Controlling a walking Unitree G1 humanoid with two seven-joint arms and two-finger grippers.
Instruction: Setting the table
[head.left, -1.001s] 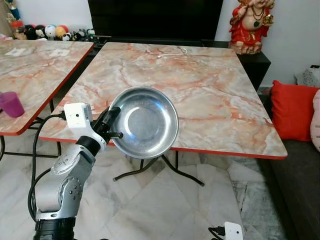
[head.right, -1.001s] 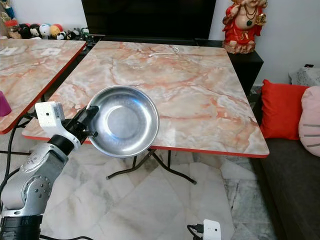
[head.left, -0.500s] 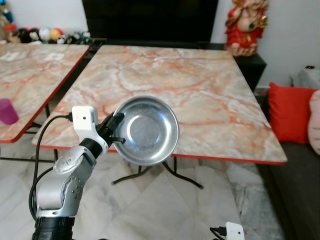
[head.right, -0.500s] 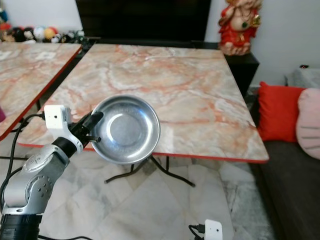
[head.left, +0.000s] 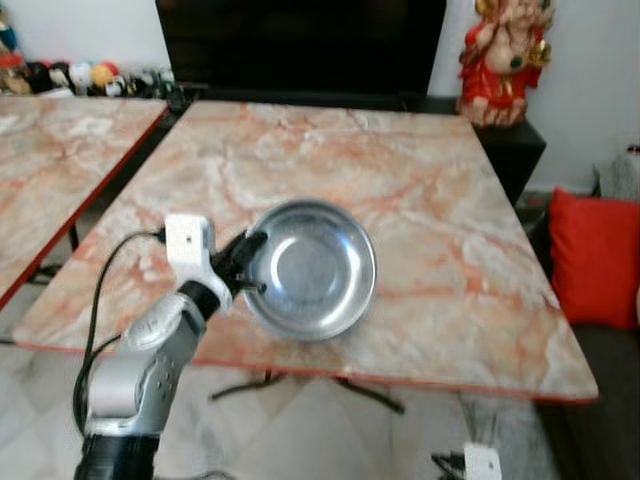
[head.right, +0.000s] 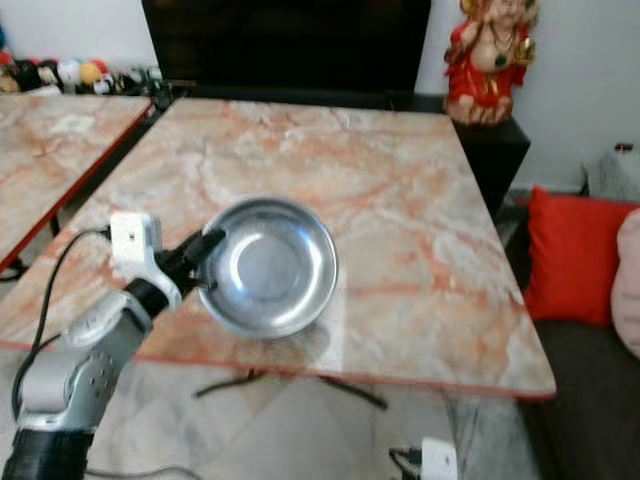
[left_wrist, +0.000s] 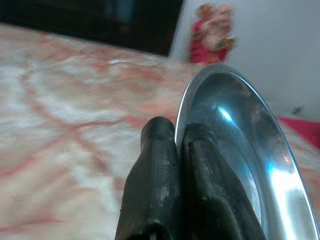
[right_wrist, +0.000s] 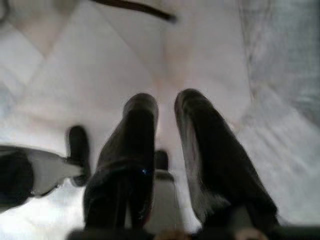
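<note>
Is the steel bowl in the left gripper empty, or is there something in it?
Empty. The steel bowl shows only its bare, shiny inside, and the left gripper pinches its rim over the marble table.

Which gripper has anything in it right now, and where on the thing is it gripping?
The left gripper holds the steel bowl by its rim, one finger on each side of the edge. The right gripper hangs open over the floor, holding nothing.

You get even, bright indoor light, but both eye views are softly motion-blurred. Glare streaks the steel bowl (left_wrist: 240, 150) just beside the left gripper (left_wrist: 176, 150) fingers, which look sharp while the table (left_wrist: 60, 115) beyond them is defocused. Below the right gripper (right_wrist: 165, 105), the pale floor (right_wrist: 100, 60) is smeared.
</note>
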